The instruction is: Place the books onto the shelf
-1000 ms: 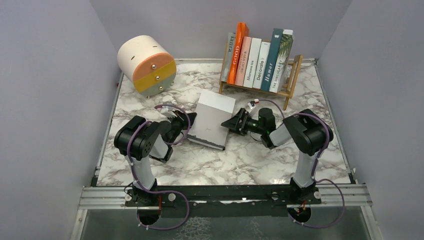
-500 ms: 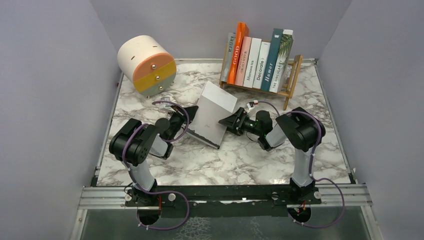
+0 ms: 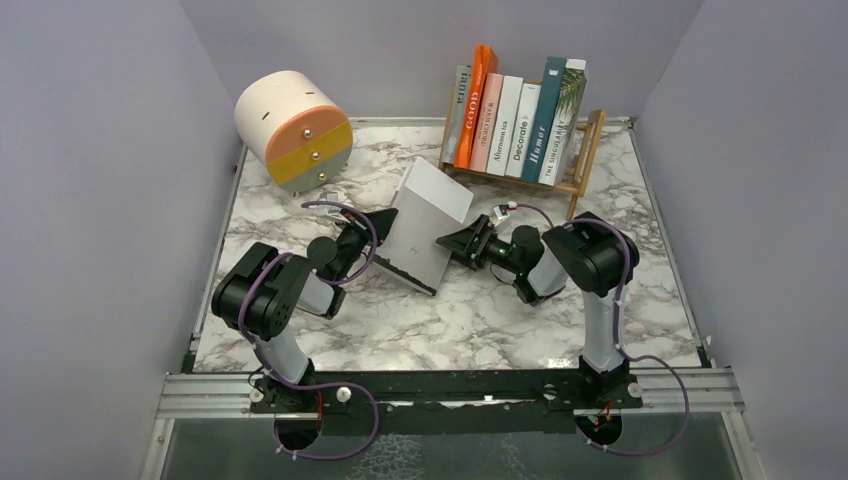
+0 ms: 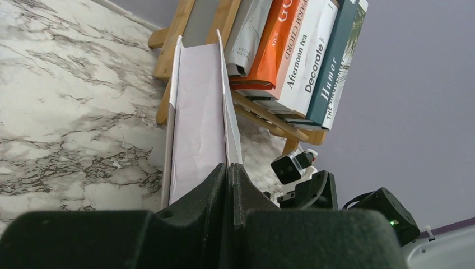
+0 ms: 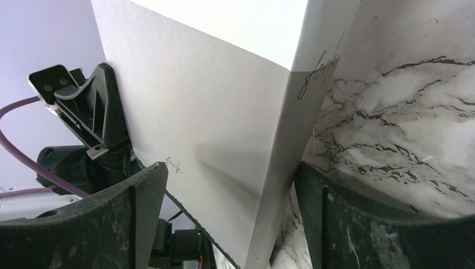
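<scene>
A white book (image 3: 425,225) stands tilted on its spine edge in the middle of the table, between both grippers. My left gripper (image 3: 378,228) is shut, and its tips (image 4: 229,166) pinch the edge of the book's cover. My right gripper (image 3: 453,243) is open. Its fingers (image 5: 151,185) stand on either side of the book's spine corner (image 5: 280,140). The shelf (image 3: 585,150) stands at the back right and carries several upright books (image 3: 510,120), which also show in the left wrist view (image 4: 297,50).
A round cream, orange and yellow drawer drum (image 3: 295,130) lies at the back left. The marble table (image 3: 480,320) is closed in by purple walls on three sides. The shelf's near wooden end frame (image 4: 173,33) rises just behind the tilted book.
The white book has gone from lying nearly flat to tilted steeply up. My left gripper moved forward and up with its left edge. The right gripper shifted slightly left along with it.
</scene>
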Available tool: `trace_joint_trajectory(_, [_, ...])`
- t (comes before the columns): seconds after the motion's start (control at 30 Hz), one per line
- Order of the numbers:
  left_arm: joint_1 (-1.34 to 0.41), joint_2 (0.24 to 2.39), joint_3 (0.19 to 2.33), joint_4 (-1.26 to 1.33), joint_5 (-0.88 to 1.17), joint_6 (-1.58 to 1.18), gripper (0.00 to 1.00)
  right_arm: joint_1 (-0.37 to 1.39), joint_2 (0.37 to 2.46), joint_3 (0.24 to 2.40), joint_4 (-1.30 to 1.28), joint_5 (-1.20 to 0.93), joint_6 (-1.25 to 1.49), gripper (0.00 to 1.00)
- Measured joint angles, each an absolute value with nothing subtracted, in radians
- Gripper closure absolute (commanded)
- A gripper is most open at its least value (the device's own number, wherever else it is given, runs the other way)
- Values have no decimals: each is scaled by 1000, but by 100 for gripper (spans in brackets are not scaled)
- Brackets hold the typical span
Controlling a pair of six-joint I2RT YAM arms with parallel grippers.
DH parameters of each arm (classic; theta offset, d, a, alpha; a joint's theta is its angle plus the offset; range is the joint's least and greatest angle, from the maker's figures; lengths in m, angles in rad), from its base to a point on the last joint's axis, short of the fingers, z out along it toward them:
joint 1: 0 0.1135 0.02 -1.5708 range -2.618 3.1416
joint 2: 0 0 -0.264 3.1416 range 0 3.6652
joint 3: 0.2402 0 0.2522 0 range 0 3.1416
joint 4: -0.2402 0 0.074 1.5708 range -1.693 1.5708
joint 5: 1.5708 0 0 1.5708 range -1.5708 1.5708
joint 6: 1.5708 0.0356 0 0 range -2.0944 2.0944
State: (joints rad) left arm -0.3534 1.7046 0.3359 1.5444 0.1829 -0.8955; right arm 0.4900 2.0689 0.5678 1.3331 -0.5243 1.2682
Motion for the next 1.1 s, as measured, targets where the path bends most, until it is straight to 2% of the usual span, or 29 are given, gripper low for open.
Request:
trace_joint_trajectory(0.27, [-351, 1718, 338, 1548, 173, -891, 100, 487, 2119, 569, 1425, -513, 1325, 23])
trace_joint_trajectory(0.67, [-313, 1911, 362, 1548, 68, -846, 100, 476, 2116, 560, 1427, -483, 1342, 23])
trace_joint_trajectory(1.1, [-311, 2028, 409, 1548, 72, -841, 100, 476, 2092, 533, 1427, -459, 1295, 24])
